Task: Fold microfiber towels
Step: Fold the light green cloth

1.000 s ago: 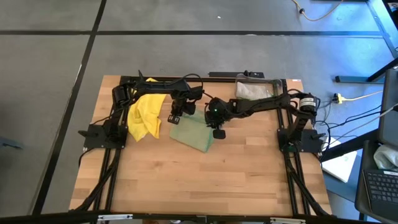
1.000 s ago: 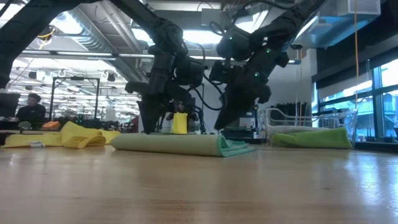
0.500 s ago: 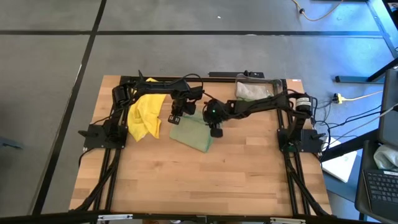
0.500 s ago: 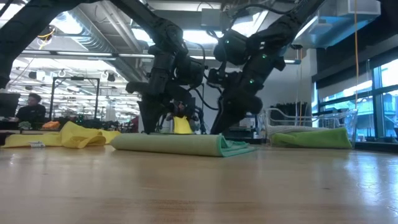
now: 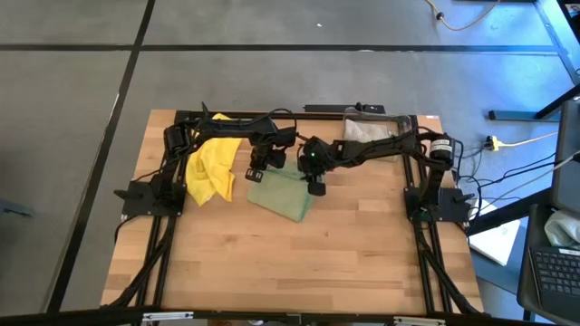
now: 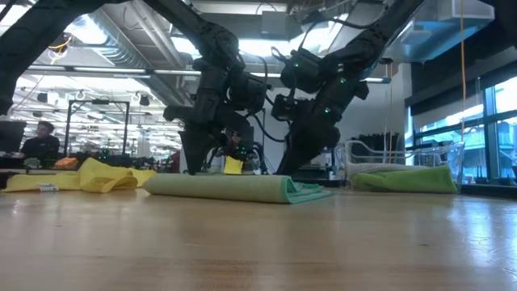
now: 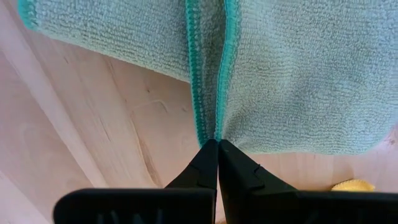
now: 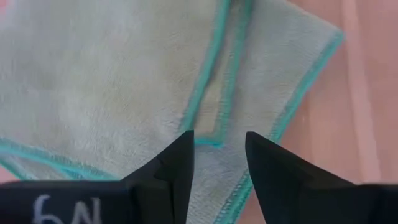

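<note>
The left gripper (image 7: 217, 144) has its fingers pressed together, their tips meeting at the teal-stitched edge of the pale olive-green towel (image 5: 279, 194); whether any cloth is caught between them cannot be told. In the high view this gripper (image 5: 256, 171) sits at the towel's far left corner, toward the back of the bench (image 5: 299, 263). The right gripper (image 8: 219, 149) stands with its fingers spread apart over the same towel, a folded corner with teal hem showing in the gap; nothing is held. From above, the right gripper (image 5: 315, 187) is at the towel's far right edge, close beside the left one. The olive towel lies folded flat on the bench, a little behind its middle, its layers stacked as seen in the low view (image 6: 234, 188). The bright yellow towel (image 5: 210, 167) lies crumpled to the left, under the left arm. At the back right a clear plastic bin (image 5: 376, 127) holds a grey-beige towel (image 5: 367, 132), and the low view shows a bright green towel (image 6: 404, 179) lying by the bin.
</note>
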You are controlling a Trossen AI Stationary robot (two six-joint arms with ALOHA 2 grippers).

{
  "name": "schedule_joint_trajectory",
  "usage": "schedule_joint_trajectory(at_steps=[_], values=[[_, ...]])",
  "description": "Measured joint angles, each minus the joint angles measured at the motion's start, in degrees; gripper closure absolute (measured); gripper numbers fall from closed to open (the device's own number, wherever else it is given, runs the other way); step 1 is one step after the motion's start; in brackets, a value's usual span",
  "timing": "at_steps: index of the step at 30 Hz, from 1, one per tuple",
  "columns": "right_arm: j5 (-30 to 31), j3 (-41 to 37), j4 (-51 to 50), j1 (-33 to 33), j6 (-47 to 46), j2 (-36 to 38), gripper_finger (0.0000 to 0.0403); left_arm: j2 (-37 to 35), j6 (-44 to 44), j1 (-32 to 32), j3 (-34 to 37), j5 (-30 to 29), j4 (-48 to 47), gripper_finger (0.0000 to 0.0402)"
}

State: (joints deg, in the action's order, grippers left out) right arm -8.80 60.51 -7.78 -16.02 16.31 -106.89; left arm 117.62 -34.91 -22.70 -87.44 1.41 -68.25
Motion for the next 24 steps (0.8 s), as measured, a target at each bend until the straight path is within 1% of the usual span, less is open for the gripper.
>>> schedule_joint_trajectory(at_steps=[7,11,16,18,21,24], values=[[-9.4,0.0,1.8,-3.4,-9.0,-0.6,0.0256,0.0,0.0,0.0,0.0,0.0,0.0,0.0401],[-13.6,0.0,2.0,-3.8,-10.8,-1.9,0.0256,0.0,-0.1,0.0,0.0,0.0,0.0,0.0401],[-13.8,0.0,3.3,-3.7,-11.4,-4.3,0.0256,0.0,-0.1,0.0,0.0,0.0,0.0,0.0401],[-13.8,0.0,3.4,-3.7,-11.4,-4.8,0.0263,0.0,-0.1,0.0,0.0,0.0,0.0,0.0401],[-13.8,0.0,3.8,-3.7,-11.3,-4.9,0.0286,0.0,-0.2,0.0,0.0,0.0,0.0,0.0401],[-13.9,0.0,4.0,-3.7,-11.1,-4.9,0.0323,0.0,-0.2,0.0,0.0,0.0,0.0,0.0401]])
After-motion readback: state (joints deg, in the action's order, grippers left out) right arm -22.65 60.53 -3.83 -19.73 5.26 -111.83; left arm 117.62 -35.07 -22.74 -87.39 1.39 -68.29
